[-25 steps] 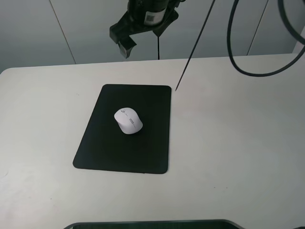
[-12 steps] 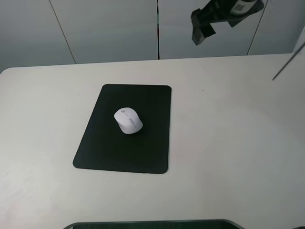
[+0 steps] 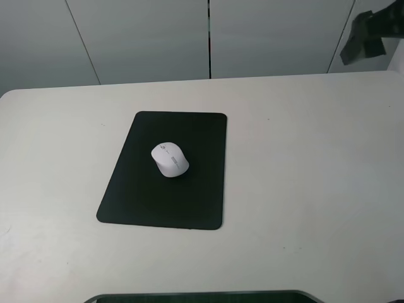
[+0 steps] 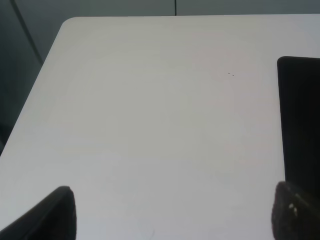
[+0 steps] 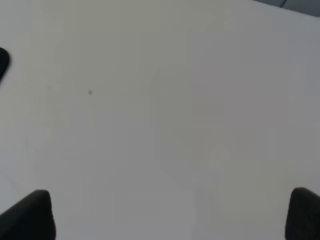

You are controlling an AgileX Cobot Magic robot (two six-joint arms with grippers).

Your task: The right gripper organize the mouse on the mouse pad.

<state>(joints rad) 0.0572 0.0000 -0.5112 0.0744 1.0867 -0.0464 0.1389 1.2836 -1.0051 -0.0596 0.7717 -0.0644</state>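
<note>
Exterior high: mouse (image 3: 170, 159) lies on pad (image 3: 165, 170), well apart from right tool (image 3: 366, 39), spread wide, empty.

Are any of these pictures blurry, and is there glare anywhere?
Exterior high view: sharp, evenly lit, no glare; the small white oval mouse is crisp on the flat matte black mouse pad, but the black right end effector at the edge is smeared. Both wrist views: soft, with blurred dark fingertips.
</note>
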